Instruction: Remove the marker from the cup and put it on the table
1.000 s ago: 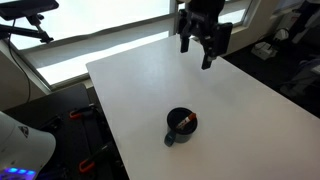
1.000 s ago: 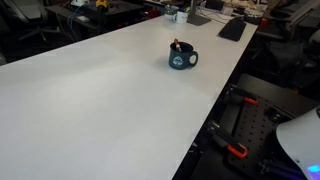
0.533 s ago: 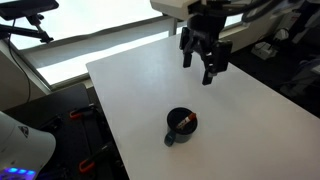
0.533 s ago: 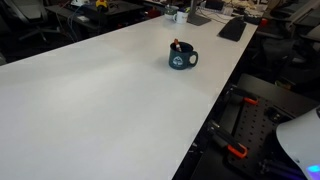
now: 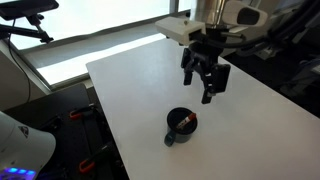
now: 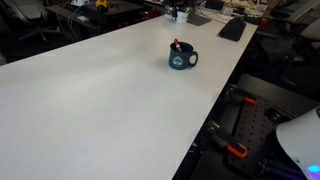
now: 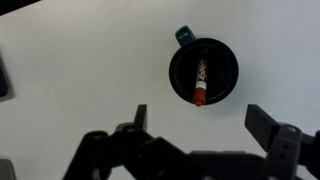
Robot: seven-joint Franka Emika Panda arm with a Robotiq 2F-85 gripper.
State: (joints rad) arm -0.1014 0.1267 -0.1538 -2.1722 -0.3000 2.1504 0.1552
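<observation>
The dark cup (image 5: 181,125) stands on the white table (image 5: 140,85) nearer its left edge, handle toward the front. It also shows in an exterior view (image 6: 181,58) and in the wrist view (image 7: 203,71). The reddish-orange marker (image 7: 200,83) lies slanted inside the cup, its tip poking up (image 5: 187,121). My gripper (image 5: 203,88) hangs open and empty above the table, beyond the cup and a little to its right. In the wrist view the gripper (image 7: 200,122) has its jaws spread wide, with the cup just ahead of them.
Window and floor lie past the table's far edge (image 5: 80,50). Clutter of dark equipment stands at the right (image 5: 275,45). A keyboard-like object (image 6: 232,28) and small items sit at the table's far end. A dark object (image 7: 3,78) shows at the wrist view's left edge.
My gripper has moved down and toward the cup, still open. The cup and marker have not moved.
</observation>
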